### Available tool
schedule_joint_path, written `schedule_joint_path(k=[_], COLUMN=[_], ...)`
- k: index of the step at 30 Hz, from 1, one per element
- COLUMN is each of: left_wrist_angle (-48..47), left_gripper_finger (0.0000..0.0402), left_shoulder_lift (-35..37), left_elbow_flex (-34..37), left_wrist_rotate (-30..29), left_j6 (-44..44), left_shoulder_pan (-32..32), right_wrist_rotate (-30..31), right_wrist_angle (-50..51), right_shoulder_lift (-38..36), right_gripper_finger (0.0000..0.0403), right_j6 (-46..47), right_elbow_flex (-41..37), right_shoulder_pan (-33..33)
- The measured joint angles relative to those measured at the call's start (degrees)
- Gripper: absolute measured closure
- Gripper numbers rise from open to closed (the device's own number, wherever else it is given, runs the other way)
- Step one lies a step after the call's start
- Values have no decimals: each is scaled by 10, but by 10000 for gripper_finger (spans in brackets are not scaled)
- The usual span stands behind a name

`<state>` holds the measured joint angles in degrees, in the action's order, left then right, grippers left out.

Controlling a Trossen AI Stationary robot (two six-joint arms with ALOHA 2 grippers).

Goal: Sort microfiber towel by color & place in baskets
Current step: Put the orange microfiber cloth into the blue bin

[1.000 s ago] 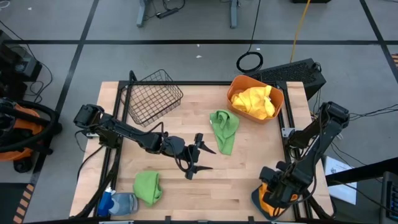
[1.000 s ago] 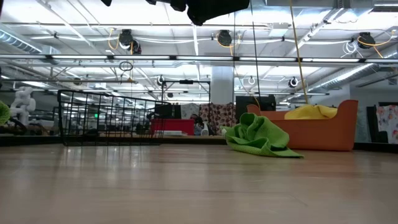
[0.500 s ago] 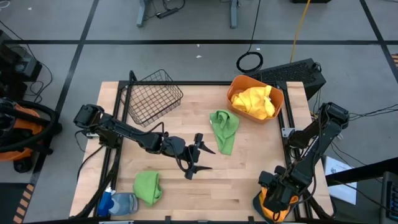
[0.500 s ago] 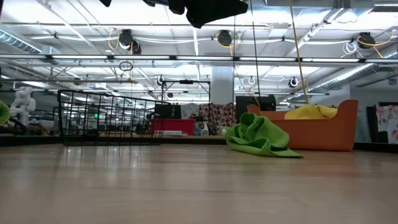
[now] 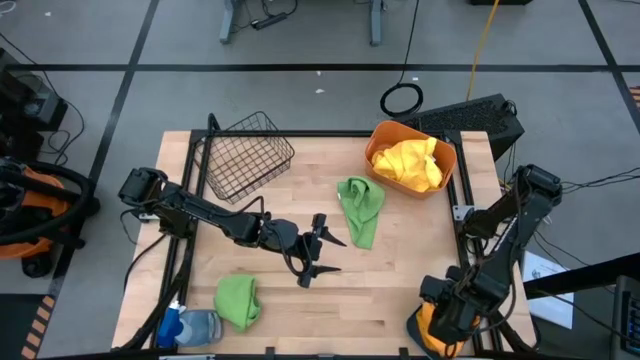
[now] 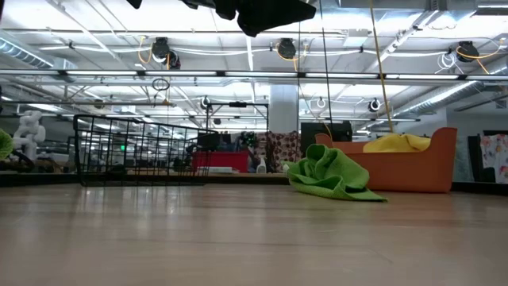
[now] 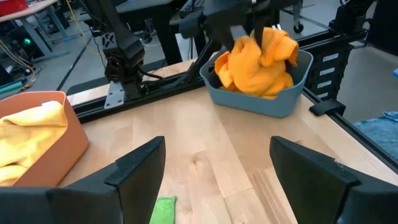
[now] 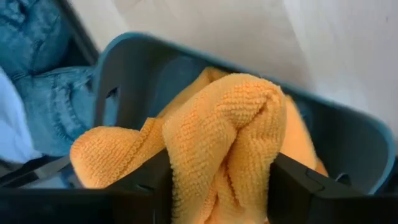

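Two soft green towels lie crumpled on the tabletop point(image 5: 400, 290): one point(image 5: 360, 208) beside the orange basket point(image 5: 447, 166), one point(image 5: 238, 300) near the front edge. Yellow towels point(image 5: 408, 163) fill the orange basket. The teal basket point(image 7: 258, 102) holds an orange towel point(image 8: 224, 143), just released by the right hand point(image 8: 214, 186). The wire basket point(image 5: 245, 152) looks empty. The left hand point(image 5: 318, 250) hovers mid-table, spread wide, holding nothing.

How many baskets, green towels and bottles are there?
Baskets: 3 (wire mesh basket, orange basket, teal basket)
Green towels: 2 (upper green towel, lower green towel)
Bottle: 1 (bottle)
Total: 6
Not counted: yellow towels and orange towels, too bunched up in their baskets to count.
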<state>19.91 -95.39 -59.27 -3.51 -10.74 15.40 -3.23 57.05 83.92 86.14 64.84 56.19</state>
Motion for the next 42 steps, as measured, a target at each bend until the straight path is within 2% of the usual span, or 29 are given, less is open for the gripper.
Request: schedule_joint_path(k=[13,19,26,34,38,42], left_wrist_angle=[-31,-30,-29,-22,-23,-24], left_gripper_finger=[107,107,107,107,107,107], left_shoulder_lift=[0,0,0,0,0,0], left_elbow_flex=[0,0,0,0,0,0], left_wrist_rotate=[0,0,0,0,0,0], left_j6=[14,14,13,10,9,9], left_shoulder_pan=[0,0,0,0,0,0], right_wrist_rotate=[-15,-16,-82,-89,-89,-89], right_wrist_angle=[66,102,78,73,79,131], right_shoulder_lift=[0,0,-3,-3,-4,-4], right_gripper_finger=[222,222,222,222,209,177], right_j6=[61,54,40,57,29,28], right_elbow_flex=[22,22,28,68,73,72], right_shoulder_pan=[29,27,26,27,28,28])
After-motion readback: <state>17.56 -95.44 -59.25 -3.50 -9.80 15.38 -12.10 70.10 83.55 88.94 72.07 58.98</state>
